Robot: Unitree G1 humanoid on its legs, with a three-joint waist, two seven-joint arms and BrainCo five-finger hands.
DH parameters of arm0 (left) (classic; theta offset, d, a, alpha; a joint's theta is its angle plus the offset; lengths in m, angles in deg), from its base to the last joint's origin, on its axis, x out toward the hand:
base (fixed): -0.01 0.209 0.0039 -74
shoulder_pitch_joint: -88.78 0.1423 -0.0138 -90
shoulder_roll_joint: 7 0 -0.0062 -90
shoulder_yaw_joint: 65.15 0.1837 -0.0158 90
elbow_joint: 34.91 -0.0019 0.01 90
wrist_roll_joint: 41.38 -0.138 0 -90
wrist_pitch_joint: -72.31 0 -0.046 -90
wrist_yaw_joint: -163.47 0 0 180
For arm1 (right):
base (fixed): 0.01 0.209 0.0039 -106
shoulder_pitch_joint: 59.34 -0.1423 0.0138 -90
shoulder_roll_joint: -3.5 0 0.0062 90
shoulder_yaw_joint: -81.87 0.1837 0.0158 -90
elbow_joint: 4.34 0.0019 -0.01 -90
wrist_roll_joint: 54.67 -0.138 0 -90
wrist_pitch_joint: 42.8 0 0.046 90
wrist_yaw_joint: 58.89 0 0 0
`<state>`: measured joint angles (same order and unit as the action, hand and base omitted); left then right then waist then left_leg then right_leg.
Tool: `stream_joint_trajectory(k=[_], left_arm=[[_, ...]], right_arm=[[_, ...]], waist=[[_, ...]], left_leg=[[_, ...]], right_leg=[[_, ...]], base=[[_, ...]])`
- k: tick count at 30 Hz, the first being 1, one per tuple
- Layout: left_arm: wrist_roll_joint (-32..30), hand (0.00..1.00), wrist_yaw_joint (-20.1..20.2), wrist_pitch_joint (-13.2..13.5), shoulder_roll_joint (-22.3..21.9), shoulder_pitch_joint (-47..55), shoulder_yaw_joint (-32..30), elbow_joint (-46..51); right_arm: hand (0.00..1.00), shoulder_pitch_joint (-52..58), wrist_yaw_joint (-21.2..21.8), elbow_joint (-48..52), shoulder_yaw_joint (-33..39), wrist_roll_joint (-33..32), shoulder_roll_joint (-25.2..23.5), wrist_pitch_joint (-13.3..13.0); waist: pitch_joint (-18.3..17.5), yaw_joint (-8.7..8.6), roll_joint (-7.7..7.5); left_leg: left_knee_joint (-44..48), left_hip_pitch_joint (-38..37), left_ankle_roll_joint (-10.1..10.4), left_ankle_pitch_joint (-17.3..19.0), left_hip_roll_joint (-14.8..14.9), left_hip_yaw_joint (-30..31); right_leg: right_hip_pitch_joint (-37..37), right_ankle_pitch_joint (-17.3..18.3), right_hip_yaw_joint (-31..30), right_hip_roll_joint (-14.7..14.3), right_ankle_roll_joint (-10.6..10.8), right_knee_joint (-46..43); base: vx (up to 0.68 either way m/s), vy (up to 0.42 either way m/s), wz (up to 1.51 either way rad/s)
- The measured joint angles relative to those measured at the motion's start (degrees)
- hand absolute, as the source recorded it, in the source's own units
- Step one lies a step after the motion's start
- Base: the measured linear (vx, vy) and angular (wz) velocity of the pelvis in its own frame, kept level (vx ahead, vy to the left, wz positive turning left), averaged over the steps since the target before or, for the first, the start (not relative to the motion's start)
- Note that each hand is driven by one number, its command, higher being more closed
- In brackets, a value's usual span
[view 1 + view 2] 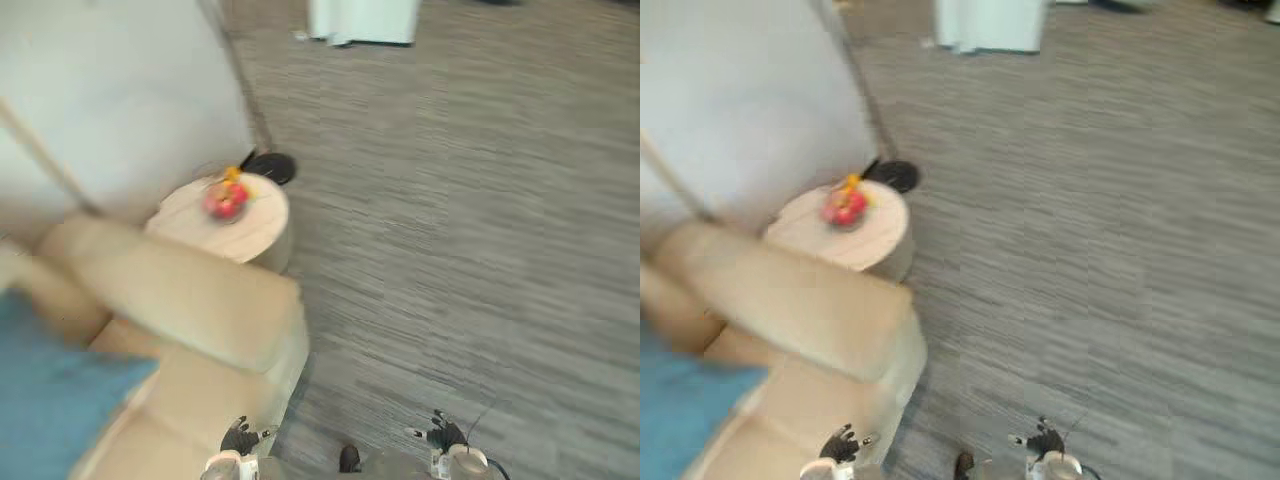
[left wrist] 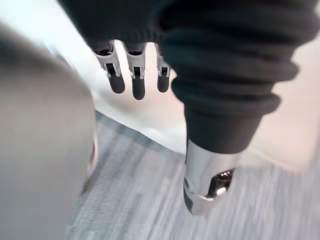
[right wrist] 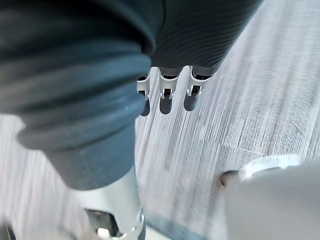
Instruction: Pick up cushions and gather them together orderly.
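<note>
sofa (image 1: pixel 200 310): beige, ahead-left of the fingers of the left hand (image 1: pixel 240 437), blue cushion (image 1: pixel 50 390) lying on it | tabletop (image 1: pixel 255 232): round, pale, well ahead of those fingers, red-and-yellow item (image 1: pixel 226 197) on it | floor (image 1: pixel 450 250): grey striped carpet ahead of the fingers of the right hand (image 1: pixel 443 435), black round base (image 1: pixel 270 166) beyond the tabletop

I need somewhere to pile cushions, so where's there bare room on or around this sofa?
The beige sofa seat is bare between the blue cushion and the armrest. The grey carpet right of the sofa is wide open. The round side table is tighter: a red and yellow object sits toward its far edge.
</note>
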<state>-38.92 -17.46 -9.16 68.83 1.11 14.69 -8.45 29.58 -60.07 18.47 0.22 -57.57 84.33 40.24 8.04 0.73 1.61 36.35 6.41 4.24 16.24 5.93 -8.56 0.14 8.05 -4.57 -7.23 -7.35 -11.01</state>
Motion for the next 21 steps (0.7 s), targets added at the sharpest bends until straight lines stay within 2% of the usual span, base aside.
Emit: stream_joint_trajectory(k=[1,4,5,6,7,9,10,11,12,13,14,15,17,18,19,20,21], left_arm=[[0.1,0.00,0.0,0.0,-0.1,-0.1,-0.3,0.3],[0.1,0.00,0.0,0.0,-0.4,-0.1,-0.9,1.1],[0.4,0.00,-0.1,0.1,-0.7,-0.1,-1.2,1.1],[1.0,0.00,-0.1,0.1,-0.8,0.0,-1.6,1.7],[1.2,0.00,0.0,0.1,-0.6,0.3,-2.3,2.5],[1.4,0.00,-0.1,0.1,-0.2,1.0,-3.8,3.3],[1.4,0.00,-0.1,0.1,-0.1,1.0,-4.0,3.1],[1.4,0.00,-0.1,-0.1,0.1,0.9,-3.9,3.0],[2.1,0.00,-0.2,-0.1,0.0,0.8,-3.1,1.9],[2.3,0.00,-0.2,-0.1,0.1,0.8,-2.3,1.6],[2.3,0.00,-0.2,-0.1,0.3,0.3,-0.9,0.8],[2.3,0.00,-0.3,-0.2,0.8,-0.3,0.6,-0.2],[2.3,0.00,-0.3,-0.2,1.7,-0.6,2.0,-0.9],[2.3,0.00,-0.1,-0.2,2.3,-0.9,2.8,-1.3],[2.3,0.00,-0.1,-0.2,2.3,-0.9,2.8,-1.3],[2.2,0.00,-0.1,-0.4,1.1,-1.9,3.3,-2.1],[2.2,0.00,0.0,-0.4,0.7,-2.0,3.5,-2.1]], right_arm=[[0.00,0.2,0.0,1.0,0.0,0.0,-0.2,0.0],[0.00,0.4,0.0,1.3,0.0,-0.4,-1.2,0.0],[0.00,0.7,0.0,1.4,0.0,-0.8,-1.9,-0.2],[0.00,1.2,0.0,1.9,0.0,-1.7,-2.1,-0.3],[0.00,1.7,0.0,3.1,0.0,-1.8,-2.4,-0.2],[0.00,3.0,0.2,5.7,-0.1,-1.9,-4.9,-0.6],[0.00,2.5,0.4,5.8,-0.2,-2.1,-5.4,-0.6],[0.00,2.0,0.6,5.8,-0.3,-2.2,-6.0,-0.7],[0.00,1.3,0.7,5.6,-0.3,-2.2,-6.3,-0.8],[0.00,1.0,0.7,5.5,-0.3,-2.2,-6.4,-0.8],[0.00,0.7,0.8,5.5,-0.5,-2.2,-6.5,-0.9],[0.00,0.5,0.9,5.3,-1.0,-2.2,-6.5,-1.0],[0.00,-0.1,1.0,4.9,-2.1,-2.1,-6.6,-1.0],[0.00,-0.1,1.0,4.8,-2.0,-2.1,-6.4,-1.0],[0.00,-0.1,1.0,4.8,-2.0,-2.1,-6.4,-1.0],[0.00,-0.7,0.8,4.1,-1.6,-2.1,-3.9,-1.1],[0.00,-0.8,0.8,3.6,-1.6,-2.1,-3.4,-1.2]], waist=[[0.1,0.00,0.07],[0.0,0.31,0.24],[-0.1,0.79,0.42],[-0.2,1.55,0.43],[-0.3,1.80,-0.25],[-1.7,2.97,-2.54],[-1.9,3.00,-2.87],[-1.7,2.88,-2.65],[-1.3,3.27,-1.92],[-1.1,3.10,-1.51],[-0.8,2.76,-0.52],[-0.9,2.63,-0.44],[-1.1,2.74,-0.79],[-1.2,2.68,-1.75],[-1.2,2.67,-1.78],[-0.8,2.22,0.45],[-0.6,2.20,0.75]], left_leg=[[-6.9,2.8,0.2,-0.3,-2.1,4.3],[-17.1,6.1,1.2,-3.3,-4.5,13.7],[-19.5,6.5,-0.2,-5.5,-4.6,16.0],[-19.1,5.4,0.2,-8.8,-3.5,14.0],[-18.6,4.3,0.3,-8.8,-3.2,10.7],[-17.5,2.3,-1.4,-5.5,-2.6,2.7],[-17.6,1.1,-1.9,-5.1,-2.3,0.8],[-18.5,-1.1,-2.3,-4.9,-1.8,-1.6],[-20.9,-5.2,-2.6,-4.8,-1.2,-3.6],[-21.9,-6.8,-2.6,-4.8,-0.8,-4.6],[-22.9,-8.9,-2.6,-4.8,0.1,-6.1],[-24.1,-10.5,-2.6,-4.8,1.1,-7.6],[-25.8,-11.9,-2.6,-4.8,2.4,-10.6],[-26.7,-12.9,-2.4,-4.6,2.3,-12.8],[-26.8,-12.9,-2.3,-4.6,2.3,-12.9],[-27.2,-14.9,-0.4,-5.1,4.0,-13.5],[-27.2,-15.5,0.4,-5.6,4.1,-13.6]], right_leg=[[0.7,0.6,-3.5,-0.3,0.1,0.6],[1.4,1.9,-9.6,-1.2,0.3,0.4],[1.4,3.7,-11.7,-1.8,0.7,-1.1],[1.3,7.0,-13.4,-1.9,0.4,-4.2],[1.2,9.3,-13.7,-0.9,1.2,-6.4],[-1.3,11.0,-11.5,3.1,6.0,-11.4],[-2.4,10.6,-10.9,3.5,7.6,-13.6],[-3.6,9.8,-7.1,4.8,9.7,-16.2],[-4.4,10.1,-0.1,7.3,10.5,-18.7],[-4.4,10.4,4.2,8.7,10.2,-19.0],[-4.5,10.5,12.3,11.4,9.8,-18.4],[-5.2,10.3,20.2,13.1,9.5,-16.2],[-7.9,7.9,27.4,13.1,7.9,-10.3],[-10.1,1.5,31.0,12.7,6.0,-4.0],[-10.2,1.0,31.2,12.8,5.7,-3.8],[-8.7,-1.4,34.1,10.5,3.4,-3.2],[-8.5,-1.1,33.6,10.4,3.0,-3.5]], base=[[0.24,0.126,-1.60],[0.28,0.157,-1.31],[0.38,0.223,-1.30],[0.42,0.244,-1.35],[0.43,0.259,-1.44],[0.46,0.270,-1.60],[0.38,0.218,-1.52],[0.38,0.192,-1.51],[0.30,0.113,-1.37],[0.29,0.094,-1.29],[0.23,0.007,-1.04],[0.22,-0.010,-1.10],[0.28,-0.101,-1.12],[0.30,-0.157,-0.87],[0.41,-0.195,-1.11],[0.34,-0.159,-0.77],[0.39,-0.162,-0.99]])
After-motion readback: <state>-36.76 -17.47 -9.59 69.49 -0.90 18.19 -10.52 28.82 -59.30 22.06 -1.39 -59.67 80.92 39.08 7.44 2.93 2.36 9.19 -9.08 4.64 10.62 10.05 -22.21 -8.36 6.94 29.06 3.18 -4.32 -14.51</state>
